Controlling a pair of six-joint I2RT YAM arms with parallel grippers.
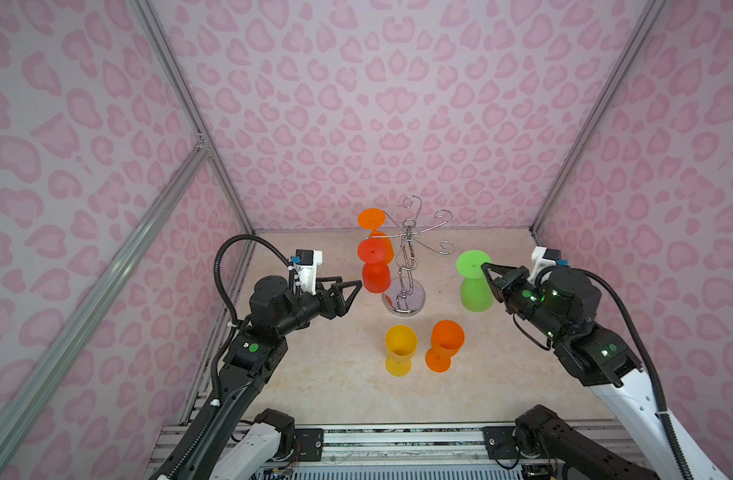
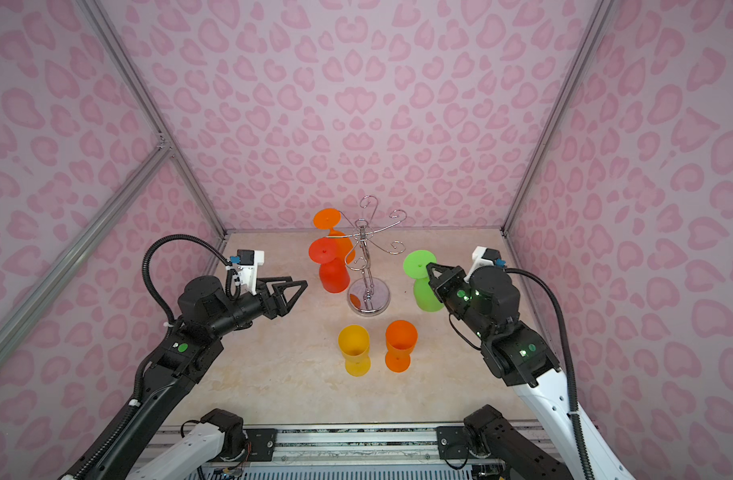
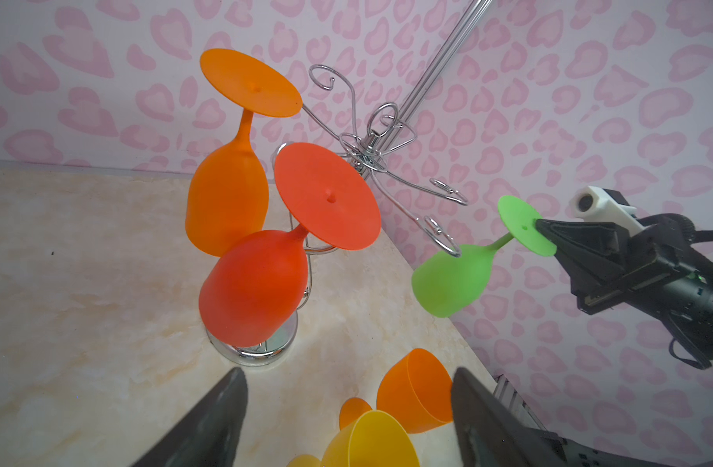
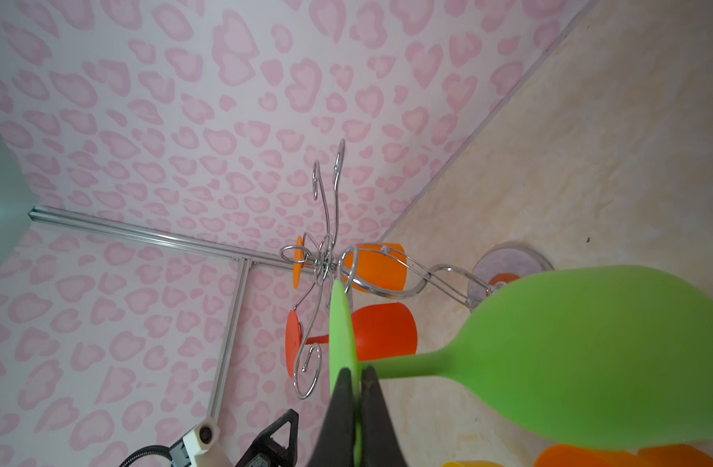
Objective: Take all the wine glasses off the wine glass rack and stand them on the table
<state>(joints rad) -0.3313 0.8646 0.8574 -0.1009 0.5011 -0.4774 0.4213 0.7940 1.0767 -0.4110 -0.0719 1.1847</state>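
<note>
Walls (image 1: 398, 104): pink blotch print on three sides of the cell.
Table (image 1: 315, 395): pale marbled top; everything below stands on it or hangs over it.
Wine glass rack (image 1: 404, 291): chrome, upright at the far centre of the table, with a round mirror base and curled arms fanning out from the top. The right-side arms are bare in both top views.
Green wine glass (image 1: 474, 286): off the rack and just to its right, apart from the hook arms. It is inverted with the foot up and the bowl down, slightly tilted. Cannot tell if the bowl rim touches the table.
Red glass (image 1: 375, 276): hangs inverted from a left-side arm of the rack, on the near side.
Orange glass (image 3: 225, 202): hangs inverted from a left-side arm, behind the red one.
Yellow glass (image 1: 399, 351): stands upright on the table, near of the rack.
Second orange glass (image 1: 444, 345): upright, just right of the yellow one, not touching it.
Right gripper (image 4: 357, 374): jaws pinched on the edge of the green glass's foot disc, seen edge-on in the right wrist view.
Left gripper (image 1: 351, 281): jaws spread wide and holding nothing, left of the red glass and apart from it.
</note>
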